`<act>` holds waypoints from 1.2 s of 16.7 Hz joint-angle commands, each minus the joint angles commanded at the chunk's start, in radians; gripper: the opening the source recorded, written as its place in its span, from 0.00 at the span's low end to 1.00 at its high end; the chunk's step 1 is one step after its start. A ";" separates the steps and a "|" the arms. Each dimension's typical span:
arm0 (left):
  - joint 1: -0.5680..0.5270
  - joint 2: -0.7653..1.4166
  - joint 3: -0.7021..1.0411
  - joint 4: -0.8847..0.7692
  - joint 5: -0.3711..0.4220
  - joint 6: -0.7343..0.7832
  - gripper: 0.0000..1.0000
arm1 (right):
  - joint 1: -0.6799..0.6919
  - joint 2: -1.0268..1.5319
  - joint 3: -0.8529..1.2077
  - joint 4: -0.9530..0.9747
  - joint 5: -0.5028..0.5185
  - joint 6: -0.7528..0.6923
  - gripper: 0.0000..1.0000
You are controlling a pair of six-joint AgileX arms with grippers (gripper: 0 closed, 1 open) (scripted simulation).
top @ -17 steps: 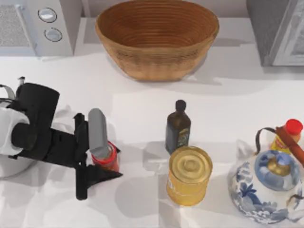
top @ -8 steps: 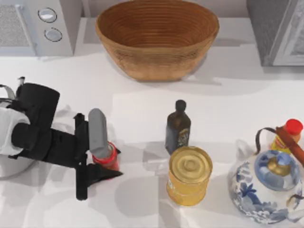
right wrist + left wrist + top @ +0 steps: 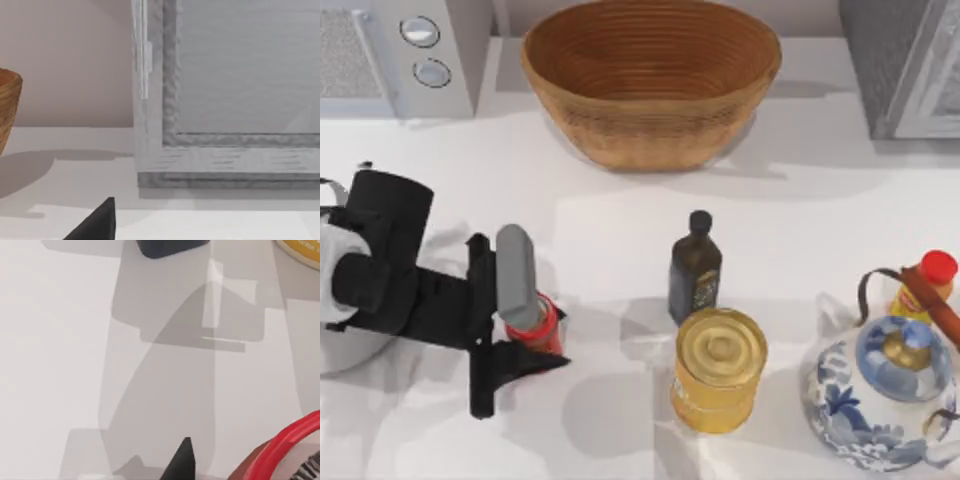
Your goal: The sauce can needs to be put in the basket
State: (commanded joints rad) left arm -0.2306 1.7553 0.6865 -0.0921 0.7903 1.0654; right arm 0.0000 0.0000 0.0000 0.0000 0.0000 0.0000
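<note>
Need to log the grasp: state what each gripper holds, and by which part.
The left gripper holds the sauce can, its fingers closed on the sides well below the top rim. The basket holds nothing. The right gripper holds nothing.

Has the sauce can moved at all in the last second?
Yes. The sauce can, clamped in the left gripper, has shifted slightly toward the table's left and toward the basket, widening its gap from the dark bottle, which stayed put.

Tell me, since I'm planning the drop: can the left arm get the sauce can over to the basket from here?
Probably yes. The left hand is shut on the sauce can, and the bare table up to the basket has nothing standing in between; the dark bottle stands off to the right.
</note>
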 joint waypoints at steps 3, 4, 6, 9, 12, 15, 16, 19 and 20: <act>0.076 -0.091 0.002 -0.125 0.019 0.109 0.00 | 0.000 0.000 0.000 0.000 0.000 0.000 1.00; 0.103 -0.122 0.002 -0.185 0.024 0.153 0.00 | 0.000 0.000 0.000 0.000 0.000 0.000 1.00; 0.151 -0.181 0.000 -0.335 0.031 0.233 0.00 | 0.000 0.000 0.000 0.000 0.000 0.000 1.00; 0.219 -0.283 -0.002 -0.604 0.044 0.340 0.00 | 0.000 0.000 0.000 0.000 0.000 0.000 1.00; 0.305 -0.410 -0.006 -0.827 0.060 0.458 0.00 | 0.000 0.000 0.000 0.000 0.000 0.000 1.00; 0.390 -0.518 -0.014 -0.957 0.071 0.568 0.00 | 0.000 0.000 0.000 0.000 0.000 0.000 1.00; 0.408 -0.537 -0.017 -0.980 0.072 0.588 0.00 | 0.000 0.000 0.000 0.000 0.000 0.000 1.00; 0.420 -0.547 -0.018 -0.993 0.073 0.599 0.00 | 0.000 0.000 0.000 0.000 0.000 0.000 1.00; 0.420 -0.547 -0.018 -0.993 0.073 0.599 0.00 | 0.000 0.000 0.000 0.000 0.000 0.000 1.00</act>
State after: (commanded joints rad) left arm 0.1895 1.2079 0.6681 -1.0849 0.8630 1.6643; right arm 0.0000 0.0000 0.0000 0.0000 0.0000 0.0000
